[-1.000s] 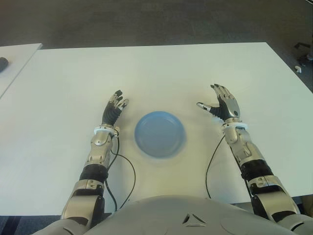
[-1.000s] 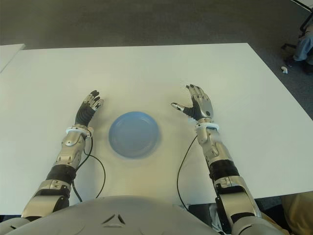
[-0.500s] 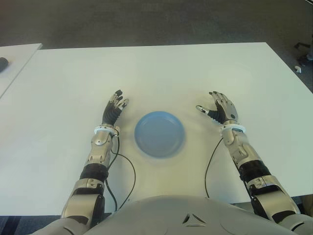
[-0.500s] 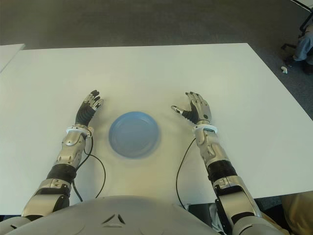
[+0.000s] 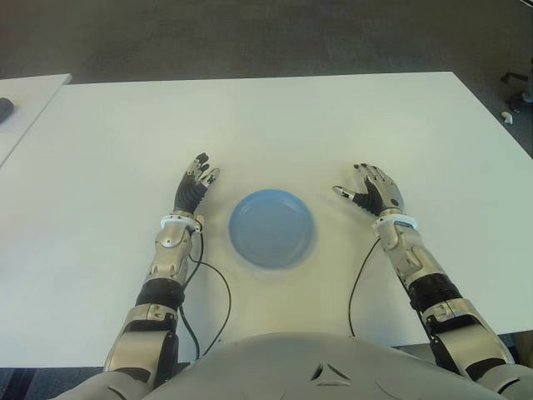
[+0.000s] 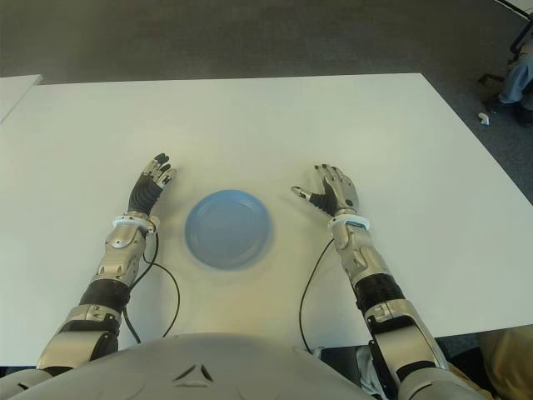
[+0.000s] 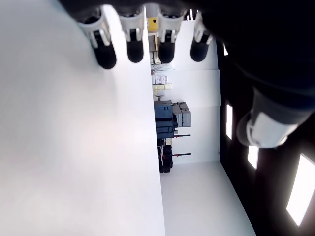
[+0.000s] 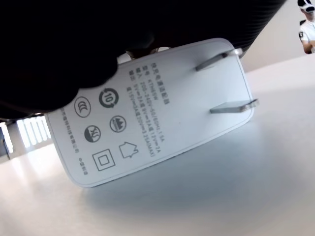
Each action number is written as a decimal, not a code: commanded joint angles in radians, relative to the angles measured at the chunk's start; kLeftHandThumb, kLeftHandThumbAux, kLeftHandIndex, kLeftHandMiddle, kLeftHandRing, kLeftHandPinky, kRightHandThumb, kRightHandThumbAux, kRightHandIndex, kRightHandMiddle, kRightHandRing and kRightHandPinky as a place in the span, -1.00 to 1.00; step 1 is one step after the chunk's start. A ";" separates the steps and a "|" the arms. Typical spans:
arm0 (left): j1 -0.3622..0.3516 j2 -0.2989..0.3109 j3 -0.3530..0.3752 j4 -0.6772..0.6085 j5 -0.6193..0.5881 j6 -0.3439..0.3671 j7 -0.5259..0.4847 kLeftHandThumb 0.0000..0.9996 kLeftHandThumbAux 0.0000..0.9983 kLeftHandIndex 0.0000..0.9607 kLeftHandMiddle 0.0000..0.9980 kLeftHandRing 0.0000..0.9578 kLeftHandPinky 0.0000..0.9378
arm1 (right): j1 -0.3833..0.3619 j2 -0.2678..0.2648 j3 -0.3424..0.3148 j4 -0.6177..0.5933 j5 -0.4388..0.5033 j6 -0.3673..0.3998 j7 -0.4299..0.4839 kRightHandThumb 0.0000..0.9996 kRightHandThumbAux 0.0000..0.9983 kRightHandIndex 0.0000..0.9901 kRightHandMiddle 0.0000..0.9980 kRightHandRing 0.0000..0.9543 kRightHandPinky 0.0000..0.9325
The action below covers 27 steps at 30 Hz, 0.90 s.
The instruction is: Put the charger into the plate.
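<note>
The white charger (image 8: 152, 118) fills the right wrist view, its printed face and two metal prongs showing, low over the white table (image 5: 275, 125) with a shadow under it. My right hand (image 5: 372, 190) is down over it just right of the blue plate (image 5: 271, 227), fingers open and thumb still spread toward the plate. In the eye views the hand hides the charger. The plate holds nothing. My left hand (image 5: 193, 185) shows just left of the plate, fingers straight.
Black cables (image 5: 212, 300) run from both wrists back across the near table edge. A second white table (image 5: 25, 100) with a dark object stands at far left. Dark floor lies beyond the far edge.
My right hand has dropped lower and drawn back toward me, its fingers still open over the charger. The left hand and the plate have not moved.
</note>
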 commanded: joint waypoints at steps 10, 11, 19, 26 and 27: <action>0.094 -0.035 -0.040 0.070 0.013 0.104 -0.057 -0.92 0.06 -1.00 -0.87 -0.84 -0.77 | 0.034 -0.038 0.040 -0.025 0.001 0.008 0.054 -0.45 -0.69 -1.00 -1.00 -1.00 -1.00; 0.095 -0.035 -0.040 0.070 0.012 0.104 -0.058 -0.92 0.06 -1.00 -0.87 -0.84 -0.77 | 0.039 -0.042 0.041 -0.032 0.001 0.008 0.056 -0.45 -0.69 -1.00 -1.00 -1.00 -1.00; 0.097 -0.033 -0.040 0.062 0.009 0.115 -0.057 -0.92 0.05 -1.00 -0.87 -0.84 -0.77 | 0.097 -0.110 0.030 -0.107 0.017 -0.027 0.088 -0.46 -0.73 -1.00 -1.00 -1.00 -1.00; 0.097 -0.032 -0.040 0.062 0.009 0.121 -0.056 -0.92 0.05 -1.00 -0.88 -0.86 -0.80 | 0.131 -0.154 0.015 -0.136 0.031 -0.063 0.085 -0.48 -0.76 -1.00 -1.00 -1.00 -1.00; 0.097 -0.031 -0.040 0.063 0.009 0.122 -0.056 -0.92 0.05 -1.00 -0.88 -0.86 -0.81 | 0.135 -0.158 0.012 -0.140 0.033 -0.066 0.084 -0.48 -0.76 -1.00 -1.00 -1.00 -1.00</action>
